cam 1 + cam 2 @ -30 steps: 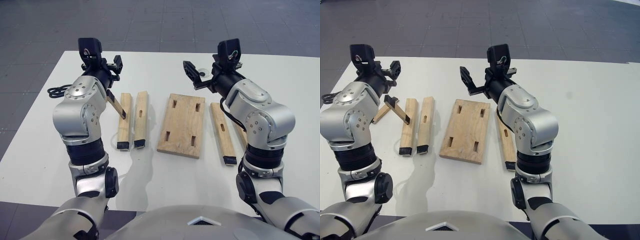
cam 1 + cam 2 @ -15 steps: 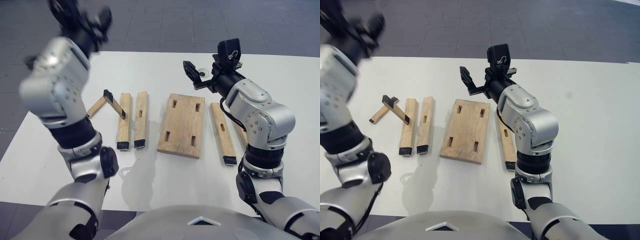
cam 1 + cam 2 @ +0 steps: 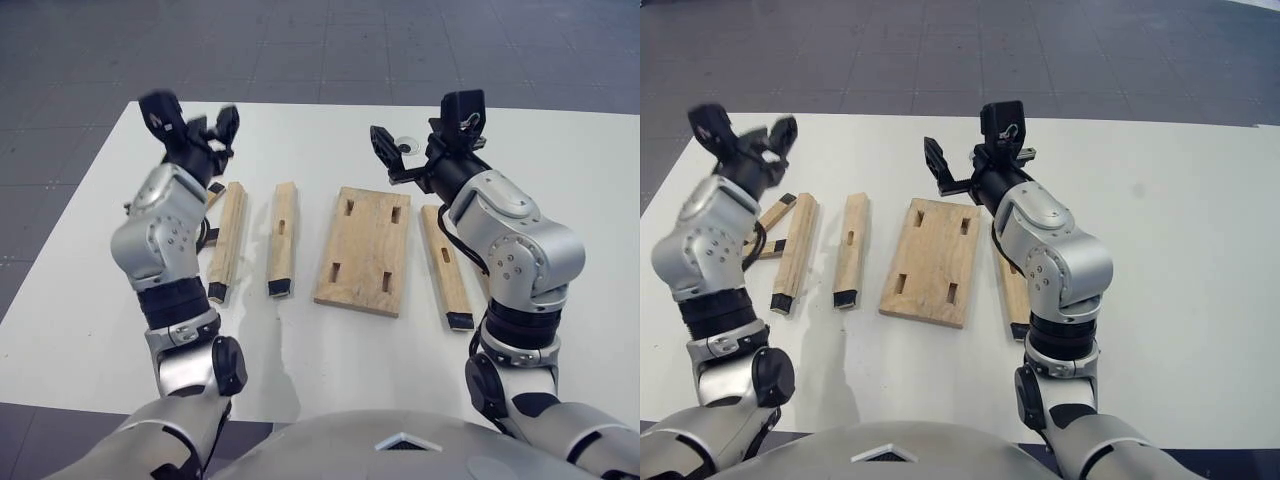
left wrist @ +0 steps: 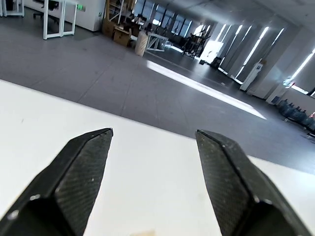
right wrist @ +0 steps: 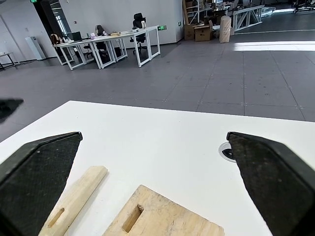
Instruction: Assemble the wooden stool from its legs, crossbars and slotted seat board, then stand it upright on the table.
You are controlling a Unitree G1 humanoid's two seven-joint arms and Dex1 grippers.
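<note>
Wooden crossbars (image 3: 775, 212) partly hidden behind left arm (image 3: 702, 232); left end effector (image 4: 155, 132) and right end effector (image 5: 154, 135) gape empty.

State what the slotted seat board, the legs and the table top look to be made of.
Slotted seat board: pale unpainted wood, matte; faint grain shows, so solid board or plywood. Legs: the same light bare wood, with black end tips, perhaps rubber or plastic. Table top: smooth white surface, likely laminate or painted board; cannot tell which.
</note>
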